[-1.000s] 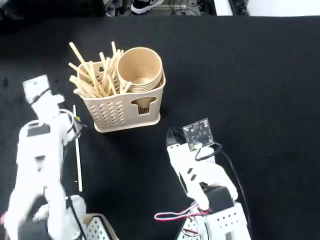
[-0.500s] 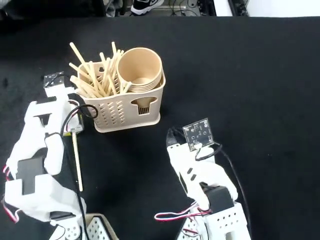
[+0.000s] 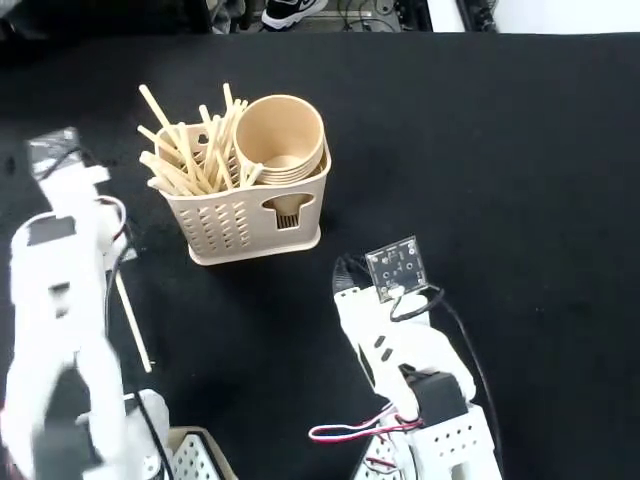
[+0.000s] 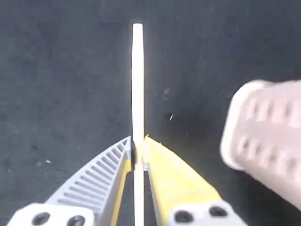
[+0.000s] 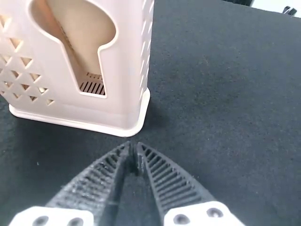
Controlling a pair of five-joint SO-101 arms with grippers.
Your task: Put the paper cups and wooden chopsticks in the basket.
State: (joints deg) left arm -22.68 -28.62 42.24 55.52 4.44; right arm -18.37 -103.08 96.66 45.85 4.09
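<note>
Your left gripper (image 4: 138,153) was closed on a single wooden chopstick (image 4: 137,80), pinched between the two fingers with most of its length running back under the gripper. From above, that chopstick lay at a slant beside your left arm, well apart from the basket (image 3: 250,215). You could not tell whether it had cleared the black surface (image 3: 500,150). The basket stood upright. The paper cups (image 3: 280,135) were nested in the compartment on the side toward your right arm, and a bundle of chopsticks (image 3: 190,150) leaned in the other compartment. Your right gripper (image 5: 133,157) had its fingers drawn together with nothing between them, low over the surface and near the basket's base.
</note>
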